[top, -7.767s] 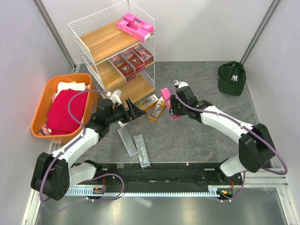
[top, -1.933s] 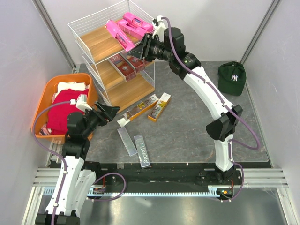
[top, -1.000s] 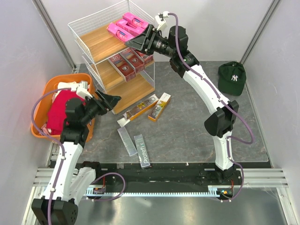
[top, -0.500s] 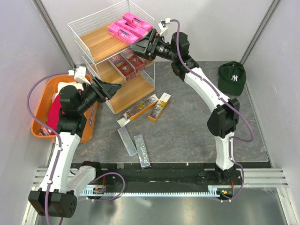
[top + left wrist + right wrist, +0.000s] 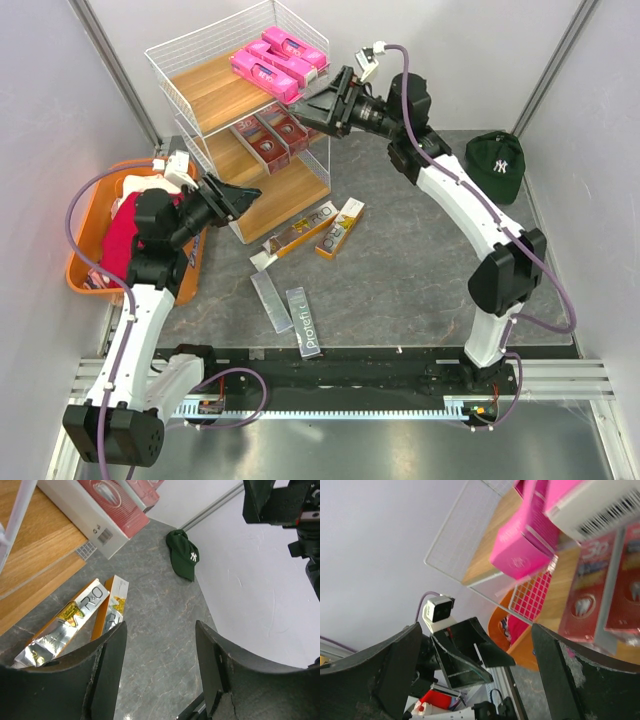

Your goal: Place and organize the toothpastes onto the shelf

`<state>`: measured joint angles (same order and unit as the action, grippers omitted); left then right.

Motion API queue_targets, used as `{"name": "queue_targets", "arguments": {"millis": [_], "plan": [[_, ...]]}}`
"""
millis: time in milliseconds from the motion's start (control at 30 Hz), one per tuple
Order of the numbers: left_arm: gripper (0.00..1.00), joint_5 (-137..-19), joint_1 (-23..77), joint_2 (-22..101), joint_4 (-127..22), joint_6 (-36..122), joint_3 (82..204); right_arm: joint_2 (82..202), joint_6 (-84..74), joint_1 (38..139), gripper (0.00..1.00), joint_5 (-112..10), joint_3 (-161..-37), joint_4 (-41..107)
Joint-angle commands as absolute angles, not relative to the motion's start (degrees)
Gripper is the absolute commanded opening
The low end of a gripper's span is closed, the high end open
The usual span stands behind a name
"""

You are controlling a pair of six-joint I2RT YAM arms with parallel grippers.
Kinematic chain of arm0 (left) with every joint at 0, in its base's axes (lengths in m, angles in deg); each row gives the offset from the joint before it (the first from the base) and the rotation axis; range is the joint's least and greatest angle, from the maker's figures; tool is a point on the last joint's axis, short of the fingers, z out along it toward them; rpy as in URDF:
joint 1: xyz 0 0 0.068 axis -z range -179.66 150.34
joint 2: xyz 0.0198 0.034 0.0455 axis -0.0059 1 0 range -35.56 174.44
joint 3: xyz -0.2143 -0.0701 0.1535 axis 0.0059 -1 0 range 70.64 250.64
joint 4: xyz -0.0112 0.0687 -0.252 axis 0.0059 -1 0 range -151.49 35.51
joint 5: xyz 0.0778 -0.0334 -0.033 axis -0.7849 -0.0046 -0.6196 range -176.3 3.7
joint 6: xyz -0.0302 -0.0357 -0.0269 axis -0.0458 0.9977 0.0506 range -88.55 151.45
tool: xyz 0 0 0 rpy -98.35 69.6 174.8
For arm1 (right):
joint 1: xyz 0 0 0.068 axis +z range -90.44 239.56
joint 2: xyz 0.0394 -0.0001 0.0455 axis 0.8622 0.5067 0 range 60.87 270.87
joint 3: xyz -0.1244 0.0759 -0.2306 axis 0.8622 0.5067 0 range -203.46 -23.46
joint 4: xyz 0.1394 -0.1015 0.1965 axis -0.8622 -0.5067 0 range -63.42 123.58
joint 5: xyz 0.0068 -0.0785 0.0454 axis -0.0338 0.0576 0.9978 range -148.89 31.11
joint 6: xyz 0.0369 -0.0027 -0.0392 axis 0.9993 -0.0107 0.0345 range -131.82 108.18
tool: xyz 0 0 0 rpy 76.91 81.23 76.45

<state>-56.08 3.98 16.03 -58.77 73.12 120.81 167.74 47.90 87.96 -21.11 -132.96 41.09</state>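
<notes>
The shelf [image 5: 205, 92] stands at the back left. Three hot pink toothpastes [image 5: 277, 60] lie on its top board and dark red ones [image 5: 270, 132] on the middle board. Two gold-white-black boxes [image 5: 325, 227] and two silver-grey boxes [image 5: 288, 310] lie on the table. My right gripper [image 5: 308, 107] hangs open and empty just right of the pink boxes [image 5: 522, 547]. My left gripper [image 5: 248, 198] is open and empty in front of the lower board, above the gold boxes [image 5: 87, 611].
An orange basket [image 5: 88, 222] with red and white cloths sits left of the shelf, beside my left arm. A dark green cap [image 5: 495, 166] lies at the back right. Grey walls close in both sides.
My right gripper opened wide and drew back to the right, away from the pink boxes on the top board. My left gripper rose toward the shelf and closed a little.
</notes>
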Motion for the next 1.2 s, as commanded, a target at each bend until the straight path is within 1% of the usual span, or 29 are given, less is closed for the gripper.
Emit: {"name": "queue_targets", "arguments": {"millis": [0,167,200,367,467,567,767,967,1167], "plan": [[0.66,-54.9,4.3,14.4,-58.4,70.8,119.7,162.7,44.4,86.3,0.98,-19.3,-125.1,36.1],[0.67,-54.3,4.7,14.8,-60.3,70.2,117.7,156.7,40.2,85.1,0.98,-21.0,-114.4,33.8],[0.68,-54.7,4.8,14.9,-60.8,70.0,117.1,154.5,38.7,85.2,0.98,-22.9,-111.5,30.3],[0.70,-56.6,6.4,15.7,-64.0,69.9,114.4,149.4,30.0,85.2,0.98,-27.7,-104.4,22.4],[0.70,-58.0,9.0,17.1,-65.0,69.7,112.7,146.6,26.7,85.2,0.98,-30.2,-99.1,19.3],[0.70,-61.1,14.5,19.4,-65.8,69.4,112.0,144.2,24.7,85.3,0.98,-31.3,-91.8,18.1],[0.71,-65.3,23.3,25.1,-68.2,70.4,111.1,142.8,22.3,85.6,0.98,-32.2,-81.6,16.8],[0.71,-67.4,25.4,30.5,-70.2,70.0,108.6,142.7,22.1,85.9,0.98,-32.1,-75.6,17.9],[0.69,-67.9,27.1,34.3,-70.2,69.9,107.9,143.2,22.3,85.9,0.98,-31.6,-74.6,19.1]]}}
